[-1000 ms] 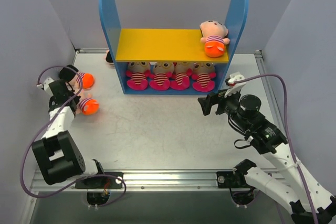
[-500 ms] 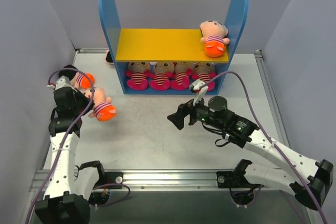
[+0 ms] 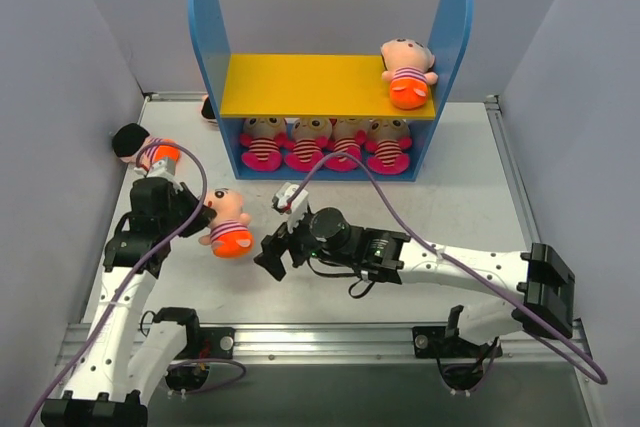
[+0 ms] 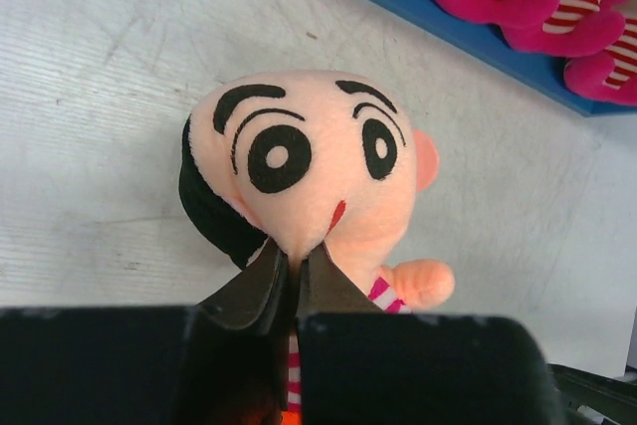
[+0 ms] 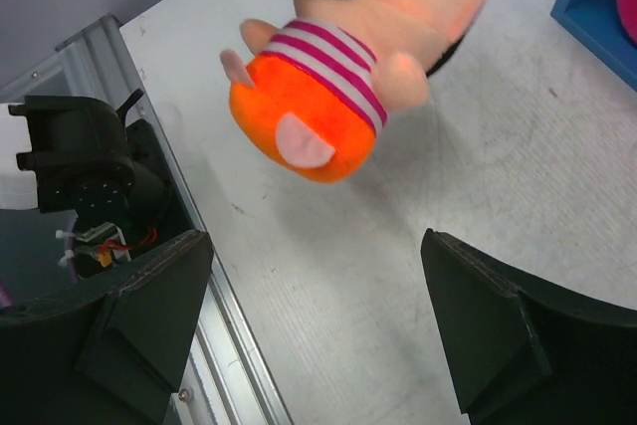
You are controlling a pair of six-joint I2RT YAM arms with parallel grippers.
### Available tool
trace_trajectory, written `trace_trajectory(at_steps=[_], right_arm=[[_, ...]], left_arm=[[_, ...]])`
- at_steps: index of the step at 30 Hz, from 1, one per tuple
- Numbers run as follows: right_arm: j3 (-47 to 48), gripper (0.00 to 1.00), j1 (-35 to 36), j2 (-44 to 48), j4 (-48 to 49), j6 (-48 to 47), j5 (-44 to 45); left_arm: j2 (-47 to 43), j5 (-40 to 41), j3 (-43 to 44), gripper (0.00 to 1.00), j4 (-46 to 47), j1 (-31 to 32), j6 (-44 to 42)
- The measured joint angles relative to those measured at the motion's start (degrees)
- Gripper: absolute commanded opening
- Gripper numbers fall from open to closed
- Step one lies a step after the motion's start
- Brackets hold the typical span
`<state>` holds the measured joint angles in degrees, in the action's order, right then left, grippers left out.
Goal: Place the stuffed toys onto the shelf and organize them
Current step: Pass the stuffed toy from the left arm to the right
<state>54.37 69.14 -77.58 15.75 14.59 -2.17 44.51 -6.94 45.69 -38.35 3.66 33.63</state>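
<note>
- Target: the peach-headed toy [image 3: 230,225] with the orange bottom, which seems to hang well above the worktop [image 3: 440,197], at about 7 o'clock from the shelf [image 3: 208,27].
- My left gripper [image 3: 205,215] has it, clamped tight on a pinch of plush just under the face [image 4: 318,161].
- Axis, seen from above: the head points to 12 o'clock and the orange bottom to 6. In my right wrist view [image 5: 328,77] it tilts, head toward 2 o'clock and bottom toward 8.
- My right gripper [image 3: 270,252] is spread wide and holds nothing. It sits just beside the toy, which lies at 10 o'clock from it, and its mouth faces the orange end.
- This looks to me like a hand-over. The bottom and striped middle are bare and nearer to my right gripper, while the head end is taken by my left fingers [image 4: 249,291]. I would close across the body, well below them.
- The near rail [image 3: 330,332] runs at 6 o'clock, close under my right arm, so there is little room to back off that way.
- Toward 12 o'clock the worktop lies open up to the shelf.
- On the shelf, the yellow upper board [image 3: 300,85] carries one orange-bottomed toy [image 3: 407,75] at its 3 o'clock end.
- The four magenta toys [image 3: 325,144] fill the lower level.
- Another orange-bottomed toy [image 3: 152,152] lies at 10 o'clock from the held one, near the left wall.
</note>
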Motion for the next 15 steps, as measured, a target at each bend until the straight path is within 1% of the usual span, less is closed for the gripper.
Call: trace_trajectory(at_steps=[6,9,15], right_arm=[[6.10,0.90,3.17,-5.57,0.63,-8.50,0.09],[9.01,0.89,3.76,-7.34,-1.18,-12.72,0.02],[11.45,0.87,4.09,-9.79,-2.36,-16.22,0.20]], left_arm=[[-0.07,-0.24,1.05,0.03,-2.58,4.55,-0.02],[-0.15,0.37,2.05,0.03,-3.13,6.45,-0.02],[-0.94,1.60,2.80,0.02,-3.06,10.19,0.28]])
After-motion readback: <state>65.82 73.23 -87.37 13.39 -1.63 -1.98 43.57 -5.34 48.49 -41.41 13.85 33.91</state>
